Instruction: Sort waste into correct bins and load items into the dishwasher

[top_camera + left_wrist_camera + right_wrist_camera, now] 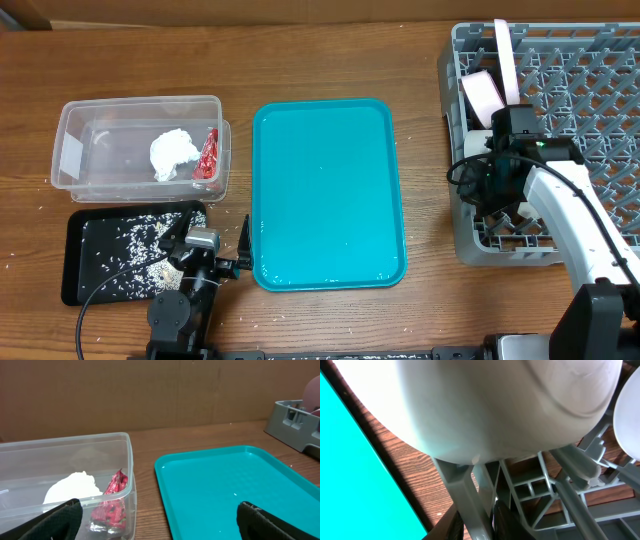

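Step judged: seating white bowl at dish rack's 9 o'clock edge | right gripper sat low among pegs — grip could not be told; slow, straight moves were needed | left gripper spread apart, idle

A crumpled white paper napkin and a small red wrapper are seen lying side by side inside the clear rectangular tub, which is set at the left of the table with a white label on its left wall. Loose white rice grains are scattered over the flat black tray, which is placed just beside the tub on its near side. At the right, the grey peg-gridded dish rack is loaded near its left edge with a white plate stood on edge and a pink dish tipped on its side next to it.
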### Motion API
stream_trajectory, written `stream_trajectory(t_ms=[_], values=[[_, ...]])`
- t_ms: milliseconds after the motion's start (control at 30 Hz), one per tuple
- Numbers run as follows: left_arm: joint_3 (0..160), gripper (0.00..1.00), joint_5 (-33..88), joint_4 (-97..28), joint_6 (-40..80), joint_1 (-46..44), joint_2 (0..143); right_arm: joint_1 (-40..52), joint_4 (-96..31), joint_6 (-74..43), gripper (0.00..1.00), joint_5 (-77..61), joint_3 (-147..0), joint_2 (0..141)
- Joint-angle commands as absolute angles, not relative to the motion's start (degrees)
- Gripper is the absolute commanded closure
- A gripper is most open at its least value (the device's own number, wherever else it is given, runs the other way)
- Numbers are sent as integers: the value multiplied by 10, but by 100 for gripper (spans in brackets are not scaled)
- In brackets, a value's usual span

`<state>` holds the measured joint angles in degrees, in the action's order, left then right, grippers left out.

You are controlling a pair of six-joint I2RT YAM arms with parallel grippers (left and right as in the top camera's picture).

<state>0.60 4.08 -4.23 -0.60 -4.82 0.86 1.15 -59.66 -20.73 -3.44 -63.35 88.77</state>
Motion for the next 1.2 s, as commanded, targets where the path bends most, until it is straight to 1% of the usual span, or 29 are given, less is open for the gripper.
stream_trajectory(t_ms=[0, 33, 67, 100, 167, 200, 233, 367, 400, 467, 567, 600, 633, 667, 767, 867, 967, 1167], values=[[3, 0, 37, -41, -13, -44, 3, 18, -600, -254, 96, -12, -622, 895], [3, 0, 36, -41, -13, -44, 3, 21, -600, -254, 96, -13, -622, 895], [3, 0, 36, -41, -13, -44, 3, 25, -600, -254, 93, -13, -622, 895], [3, 0, 36, -41, -13, -44, 3, 30, -599, -254, 86, -14, -623, 895], [3, 0, 36, -41, -13, -44, 3, 32, -602, -254, 78, -14, -632, 894], [3, 0, 36, -41, -13, -44, 3, 32, -607, -254, 71, -15, -640, 893], [3, 0, 36, -41, -13, -44, 3, 32, -613, -255, 67, -16, -650, 890], [3, 0, 36, -41, -13, -44, 3, 33, -638, -253, 58, -32, -713, 839], [3, 0, 36, -41, -13, -44, 3, 37, -644, -251, 55, -38, -739, 802], [3, 0, 36, -41, -13, -44, 3, 44, -650, -248, 53, -43, -761, 759], [3, 0, 36, -41, -13, -44, 3, 66, -649, -206, 46, -70, -788, 664], [3, 0, 36, -41, -13, -44, 3, 72, -649, -191, 41, -82, -791, 633], [3, 0, 36, -41, -13, -44, 3, 76, -648, -191, 9, -94, -791, 605], [3, 0, 36, -41, -13, -44, 3, 79, -646, -196, 0, -114, -791, 571], [3, 0, 36, -41, -13, -44, 3, 79, -649, -204, 0, -149, -791, 521], [3, 0, 36, -41, -13, -44, 3, 79, -655, -200, 0, -146, -791, 479], [3, 0, 36, -41, -13, -44, 3, 79, -684, -168, 0, -116, -792, 464], [3, 0, 36, -41, -13, -44, 3, 79, -682, -29, 0, -157, -791, 459]])
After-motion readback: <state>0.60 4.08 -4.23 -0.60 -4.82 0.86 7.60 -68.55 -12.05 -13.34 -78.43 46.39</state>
